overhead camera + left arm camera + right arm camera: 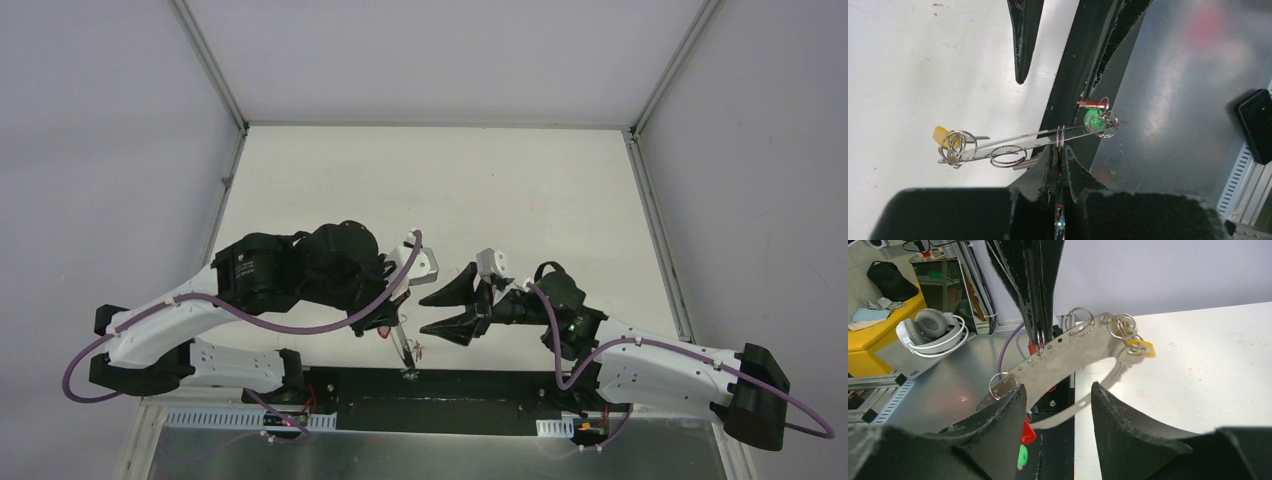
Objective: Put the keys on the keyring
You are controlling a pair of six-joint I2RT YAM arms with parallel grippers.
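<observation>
Starting at the left, the left gripper [1059, 156] is pressing its fingers together on the keyring [1073, 351]. It is pinching the hoop partway along its band and holding it up off the surface [450, 180], likely so that the hoop is hanging free and steady where the other arm can reach it. The keys [950, 146] are hanging from the keyring by their small loops [1008, 156], strung out to both sides of the left gripper. The one with the yellow tag [940, 135] is sitting well out from the left gripper, over the surface, while those with the green tag [1092, 119] and the red tag [1091, 104] are bunching on the opposite side of the left gripper, toward the surface's near edge. From this the threading is looking largely done, though whether every key is on I cannot tell. Just to the right of the left gripper, the right gripper [1058, 390] is standing with its fingers spread — the hoop's lower curve is showing between them without being clamped, so it is gripping nothing, and it is seemingly placed to steady or take the hoop next.
</observation>
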